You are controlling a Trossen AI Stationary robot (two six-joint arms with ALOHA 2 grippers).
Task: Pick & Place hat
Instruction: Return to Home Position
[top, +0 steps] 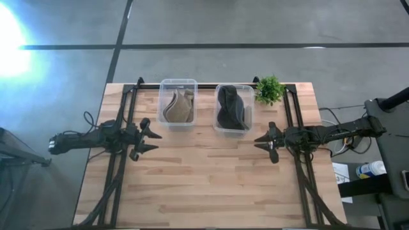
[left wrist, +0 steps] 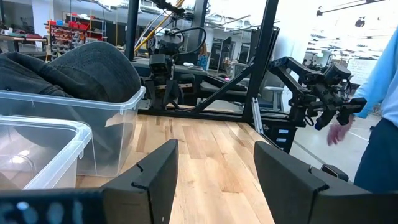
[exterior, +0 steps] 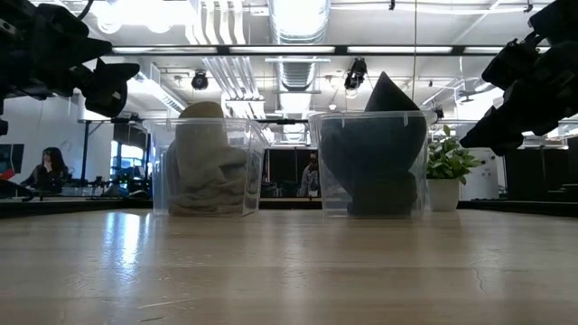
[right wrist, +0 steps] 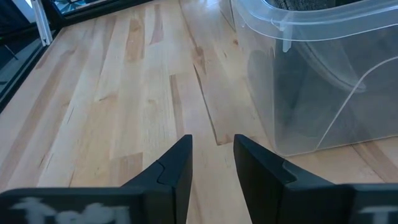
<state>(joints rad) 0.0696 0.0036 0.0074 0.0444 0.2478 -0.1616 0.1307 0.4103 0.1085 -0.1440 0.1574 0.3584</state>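
Two hats sit in clear bins at the table's far side. A tan hat [top: 177, 106] [exterior: 206, 171] fills the left bin [top: 162, 89]. A dark hat [top: 231, 108] [exterior: 374, 153] [left wrist: 81, 74] fills the right bin [top: 217, 92] [right wrist: 323, 81], and its peak rises above the rim. My left gripper [top: 152, 140] [left wrist: 214, 180] hovers open just near-left of the tan hat's bin. My right gripper [top: 263, 143] [right wrist: 212, 163] hovers open, near-right of the dark hat's bin. Both are above the table and hold nothing.
A small potted plant [top: 269, 89] [exterior: 446, 167] stands at the far edge, right of the bins. Black frame rails [top: 121, 160] run along both sides of the table. Bare wood [top: 204, 185] spreads over the near half. A person [left wrist: 380, 106] stands beyond the table's right side.
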